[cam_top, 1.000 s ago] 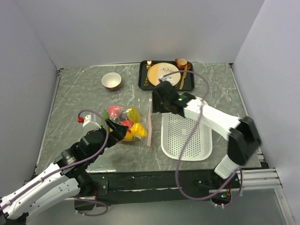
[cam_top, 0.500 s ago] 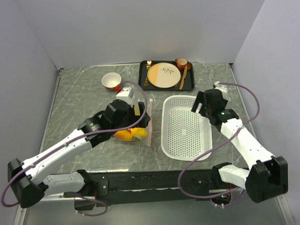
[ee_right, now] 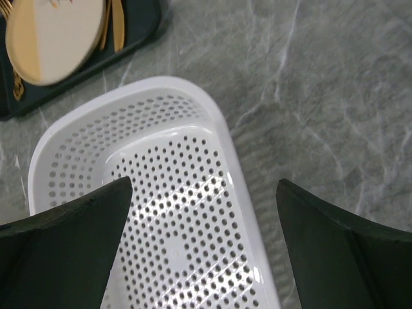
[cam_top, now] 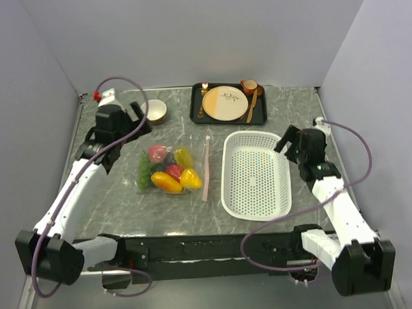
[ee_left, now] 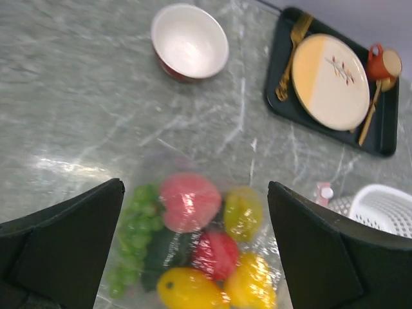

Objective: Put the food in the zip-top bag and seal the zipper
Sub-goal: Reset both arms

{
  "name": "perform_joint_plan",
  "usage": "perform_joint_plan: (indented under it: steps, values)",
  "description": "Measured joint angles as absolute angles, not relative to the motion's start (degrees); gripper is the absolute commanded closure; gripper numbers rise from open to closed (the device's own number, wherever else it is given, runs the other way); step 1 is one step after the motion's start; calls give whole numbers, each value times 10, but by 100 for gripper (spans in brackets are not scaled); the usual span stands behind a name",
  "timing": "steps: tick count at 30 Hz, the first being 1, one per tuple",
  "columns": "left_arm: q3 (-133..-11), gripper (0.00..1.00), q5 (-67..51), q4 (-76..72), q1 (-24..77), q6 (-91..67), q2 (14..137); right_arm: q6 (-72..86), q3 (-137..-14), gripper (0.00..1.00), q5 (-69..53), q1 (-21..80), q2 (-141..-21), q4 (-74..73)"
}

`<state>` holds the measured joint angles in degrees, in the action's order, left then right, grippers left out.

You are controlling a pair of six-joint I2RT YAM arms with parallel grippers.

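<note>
Top external view: left gripper (cam_top: pixel 136 115) and right gripper (cam_top: pixel 290 141) gape empty, so any unpressed zipper (cam_top: pixel 206 167) stretch might let food (cam_top: pixel 167 183) spill.

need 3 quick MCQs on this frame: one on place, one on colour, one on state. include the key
1. Where is the food?
A. in the white basket
B. in the zip-top bag
C. none in view

2. What colour is the zipper?
A. green
B. black
C. pale pink

3. How do the left gripper and right gripper stand?
A. both open, holding nothing
B. left shut on the bag
C. right shut on the basket

Key:
1 B, the fruits show through the clear plastic and the white basket lies empty.
2 C, a pale pink strip runs along the bag's right edge.
3 A, both wrist views show the fingers wide apart, gripping nothing.
</note>
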<state>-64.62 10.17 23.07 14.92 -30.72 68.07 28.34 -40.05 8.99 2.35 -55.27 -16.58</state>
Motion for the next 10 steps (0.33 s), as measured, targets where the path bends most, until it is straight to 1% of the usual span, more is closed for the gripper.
perform_joint_plan:
  steps: [5,10]
  values:
    - [-594,1,104,211,102,-283,609,284,-313,0,132,23,-450,-94]
    - [-573,1,104,173,74,-271,571,255,-271,0,176,23,-450,-5]
